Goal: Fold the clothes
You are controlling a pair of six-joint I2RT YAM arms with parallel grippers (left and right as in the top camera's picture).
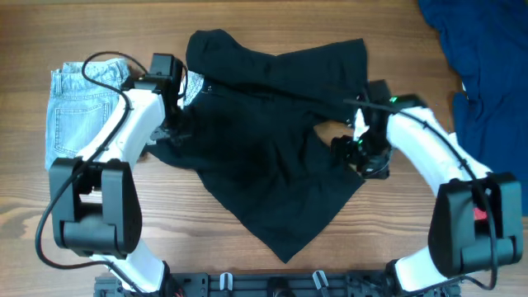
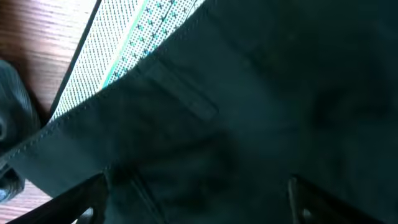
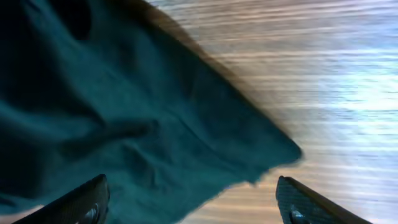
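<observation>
The left hand [image 2: 196, 208] is released. Its two dark fingers [image 2: 87, 202] stand wide apart in the lower corners of the left wrist view, with the black fabric garment [image 2: 267, 106] filling the space between them. I cannot tell whether the fingertips touch the cloth. Above the hand, toward the upper left of that view, a stitched edge of the garment turns back over a white lining with green dots [image 2: 118, 53]. Beyond it a strip of the brown wooden worktop [image 2: 43, 37] shows.

The right hand [image 3: 189, 208] is also released, fingers spread to the lower corners of the right wrist view. A pointed flap of the garment lies between and above them, ending against bare worktop on the right.

From overhead, the garment lies crumpled and spread across the middle of the worktop, one corner pointing to the bottom edge. The left hand is over its left margin and the right hand over its right margin. A folded pale blue denim piece [image 1: 78, 111] lies at the left, just beside the garment. A dark blue cloth [image 1: 487, 74] lies in the upper right corner, well apart from it.
</observation>
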